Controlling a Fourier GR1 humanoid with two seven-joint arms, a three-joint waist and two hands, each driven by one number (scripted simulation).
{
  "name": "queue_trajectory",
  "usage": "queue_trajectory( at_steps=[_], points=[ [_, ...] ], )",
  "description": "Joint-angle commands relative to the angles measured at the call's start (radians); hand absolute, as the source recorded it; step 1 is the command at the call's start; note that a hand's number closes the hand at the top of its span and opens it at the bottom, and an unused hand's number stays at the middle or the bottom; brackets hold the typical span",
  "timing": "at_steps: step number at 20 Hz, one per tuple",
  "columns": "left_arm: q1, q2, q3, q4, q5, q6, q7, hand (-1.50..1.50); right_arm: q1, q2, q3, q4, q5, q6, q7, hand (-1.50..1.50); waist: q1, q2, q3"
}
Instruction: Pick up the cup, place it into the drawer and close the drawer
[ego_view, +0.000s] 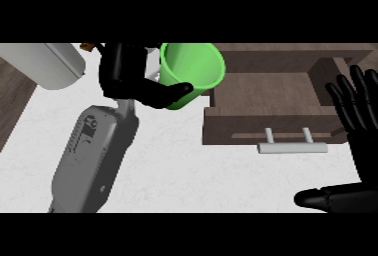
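Head view: a bright green plastic cup (190, 72) is seen held up at the left edge of the open dark brown wooden drawer (269, 122), with its open mouth turned toward the camera and its long axis tilted, the rim high and the base low toward the counter. The cup is gripped by the black left hand (136, 85), whose thumb is curled over the lower rim while the fingers are wrapped at the cup's left side; part of the cup is hidden behind that hand. The grey left forearm (96, 150) is seen running up from the lower edge across the white marbled counter (184, 170).

The drawer's cavity lies to the right of the cup and just beside it; the cup's right edge is seen over the drawer's left wall, though whether they touch cannot be told. The coming move is judged to turn on this: the cup is to be carried rightward over the wall and lowered into the cavity, probably with its tilt corrected.

The black right hand (358, 125) is shown at the right edge, fingers straight, spread and pointing up, at rest beside the drawer. It is judged the nearer hand to the pale grey bar handle (291, 147) on the drawer front, so the closing push may be better left to it.

A pale grey rounded object (52, 65) lies at the upper left.
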Motion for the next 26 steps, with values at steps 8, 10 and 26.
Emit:
queue_trajectory(
  at_steps=[8, 10, 26],
  points=[
    [-0.273, -0.007, -0.042, 0.325, 0.014, 0.098, -0.023, 1.50, 0.050, 0.039, 0.047, 0.040, 0.060, 0.013, -0.099, -1.50, -0.012, 0.003, 0.000],
    [-0.331, -0.007, -0.048, 0.327, 0.002, 0.127, 0.051, 1.50, -0.053, 0.016, 0.022, 0.023, 0.035, -0.031, 0.019, -1.50, -0.006, 0.002, 0.000],
    [-0.519, -0.007, -0.202, 0.840, 0.249, 0.182, -0.196, 1.50, -0.057, -0.002, -0.018, 0.081, 0.015, 0.005, -0.055, -1.50, -0.043, 0.014, 0.000]
  ],
)
